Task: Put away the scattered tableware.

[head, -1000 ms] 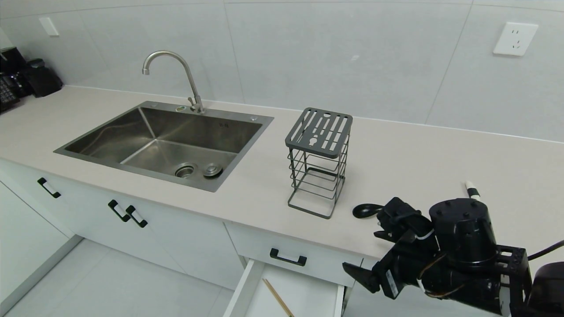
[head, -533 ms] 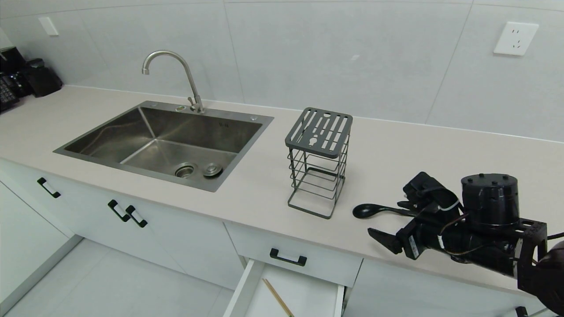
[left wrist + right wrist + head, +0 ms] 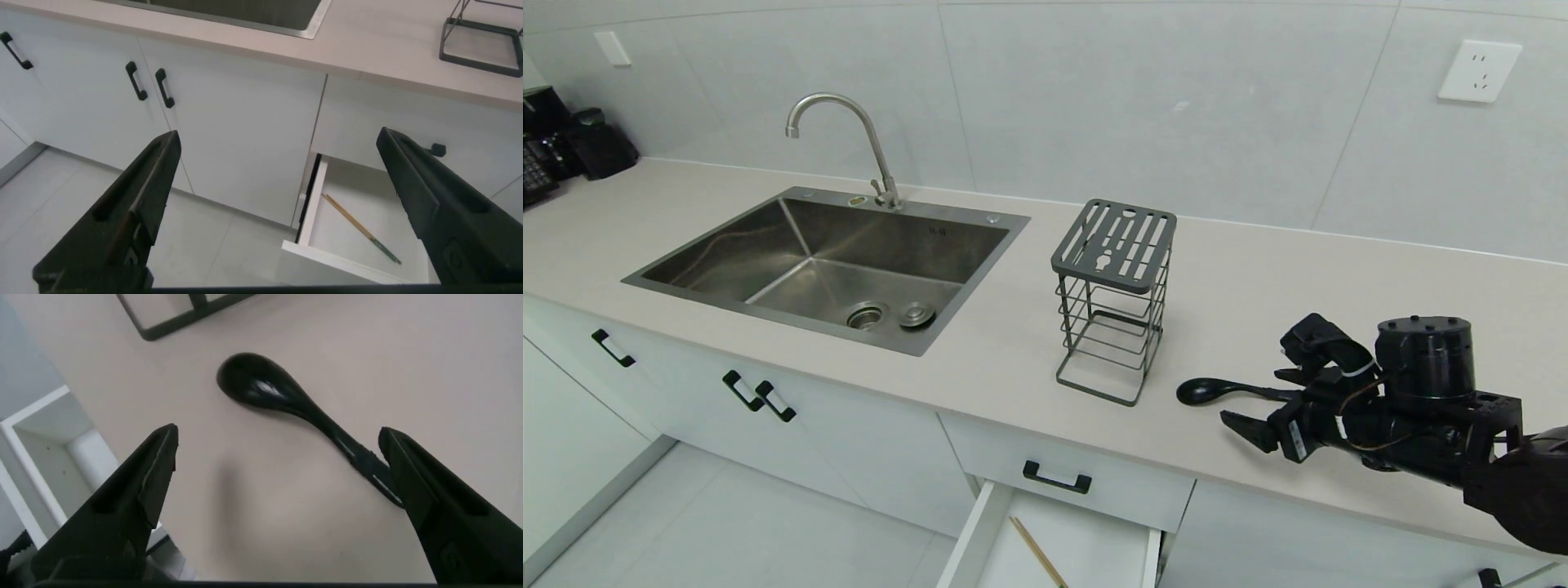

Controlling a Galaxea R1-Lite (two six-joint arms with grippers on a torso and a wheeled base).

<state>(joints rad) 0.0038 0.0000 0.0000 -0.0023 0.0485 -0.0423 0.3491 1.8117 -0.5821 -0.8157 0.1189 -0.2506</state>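
Kitchen tabletop (image 3: pixel 1258 278), pale, with a tiled wall behind and a sink (image 3: pixel 768 313) set in toward the robot's left.

Item 1. Right claw (image 3: pixel 1251 398): jaws spread wide, gripping nothing, set low over the tabletop near its front edge. Its fingers stand either side of the spoon's handle. In the right wrist view the handle runs close to one finger and well off the other. Whether a fingertip touches it cannot be told.

Item 2. Black spoon (image 3: pixel 1207 390) — the task's thing in hand. It lies flat on the tabletop, bowl toward the wire rack (image 3: pixel 1112 302), near the rack's foot but apart from it, handle running back into the claw.

Item 3. Open drawer (image 3: pixel 1094 539) below the tabletop edge, one chopstick (image 3: pixel 1037 551) inside. Judged the likely destination.

Item 4. Left claw (image 3: pixel 278 139): jaws wide, empty, held above tabletop level, out in front of the counter.

Hazards, judged. The handle sits off-centre, so on closing one finger would arrive first and could shove or spin the spoon instead of pinching it. The handle is thin and low — fingertips may scrape the tabletop or close above it. The front edge is near, so a nudge that way could send the spoon to the floor.

Pose. The right arm lies low from the robot's right, forearm roughly level, jaws opening across the handle and the claw pointing toward the rack.
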